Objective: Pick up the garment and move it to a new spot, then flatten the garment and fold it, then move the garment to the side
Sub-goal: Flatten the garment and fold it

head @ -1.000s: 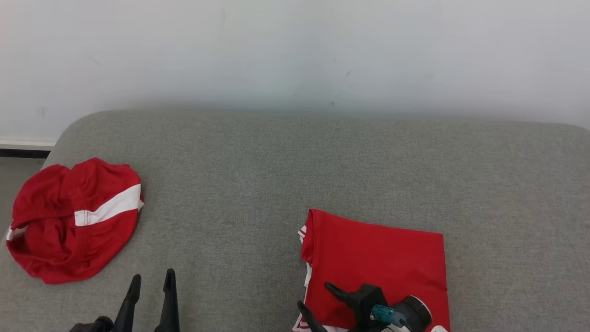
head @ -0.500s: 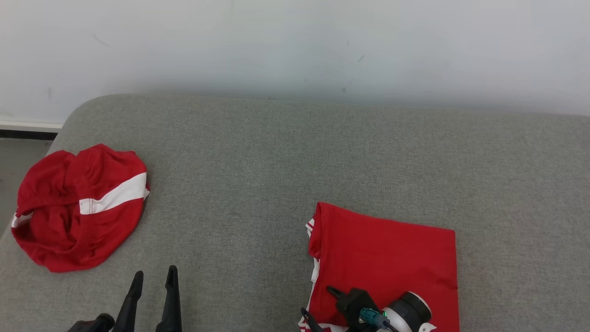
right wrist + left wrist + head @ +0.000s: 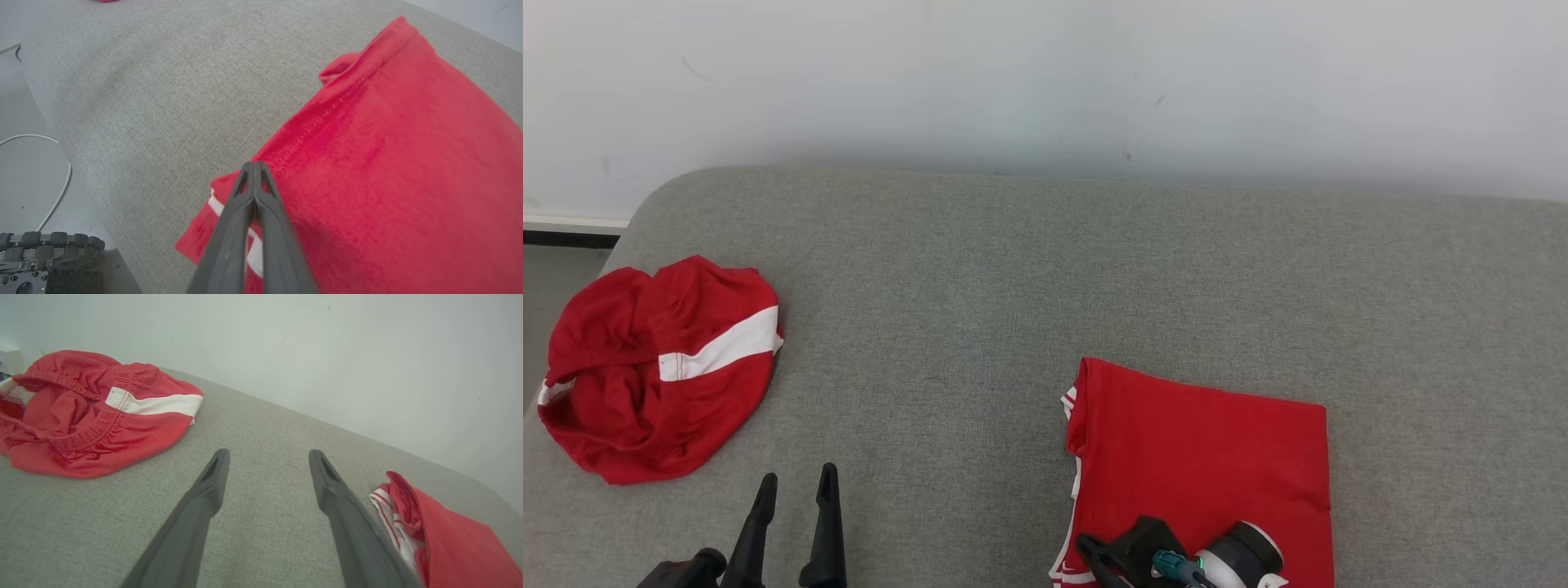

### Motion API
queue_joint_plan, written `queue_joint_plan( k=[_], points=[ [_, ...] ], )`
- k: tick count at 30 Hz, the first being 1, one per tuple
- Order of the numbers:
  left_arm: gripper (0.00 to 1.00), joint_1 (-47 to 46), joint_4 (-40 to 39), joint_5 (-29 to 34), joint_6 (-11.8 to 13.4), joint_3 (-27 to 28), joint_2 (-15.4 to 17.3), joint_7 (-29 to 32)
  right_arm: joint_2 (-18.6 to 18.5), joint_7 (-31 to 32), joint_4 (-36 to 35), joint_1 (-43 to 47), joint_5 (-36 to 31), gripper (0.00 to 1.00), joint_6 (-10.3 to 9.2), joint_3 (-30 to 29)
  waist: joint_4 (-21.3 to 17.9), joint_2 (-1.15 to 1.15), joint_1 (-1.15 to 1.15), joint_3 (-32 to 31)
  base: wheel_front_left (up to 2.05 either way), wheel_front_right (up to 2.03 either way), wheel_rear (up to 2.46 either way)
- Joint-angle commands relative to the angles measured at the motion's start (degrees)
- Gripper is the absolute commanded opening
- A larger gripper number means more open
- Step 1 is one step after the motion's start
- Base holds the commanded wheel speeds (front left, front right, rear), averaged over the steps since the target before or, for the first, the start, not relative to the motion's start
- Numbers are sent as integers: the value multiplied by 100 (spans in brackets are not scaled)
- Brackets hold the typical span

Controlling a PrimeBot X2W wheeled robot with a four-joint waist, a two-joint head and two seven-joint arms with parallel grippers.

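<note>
The folded red garment, soft and light, is lying on the grey cushion's near right, where the closed right claw is meeting its layered left hem, probably the safest hold, while the left claw is hanging open.

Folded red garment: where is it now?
Head view: the folded red garment lies lower right on the grey cushion, the right gripper at its near-left corner, the crumpled red shorts far left.

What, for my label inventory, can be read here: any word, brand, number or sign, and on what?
No readable text anywhere.
folded red garment: white striped trim only, no legible print.
crumpled red garment: plain white band, no lettering.
grey cushion and wall: faint marks, no writing.
</note>
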Motion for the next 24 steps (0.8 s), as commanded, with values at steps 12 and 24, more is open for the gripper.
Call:
queue_joint_plan(
  k=[12, 24],
  points=[
    [100, -4, 15, -36, 61, -24, 2, -2, -1, 50, -75, 132, 91, 0, -11, 155, -24, 0, 0, -55, 0, 0, 0],
    [100, 70, -9, -38, 47, 21, 2, -2, -2, -22, -246, 257, -160, 100, -11, 198, -54, 0, 0, -62, 0, 0, 0]
  ],
)
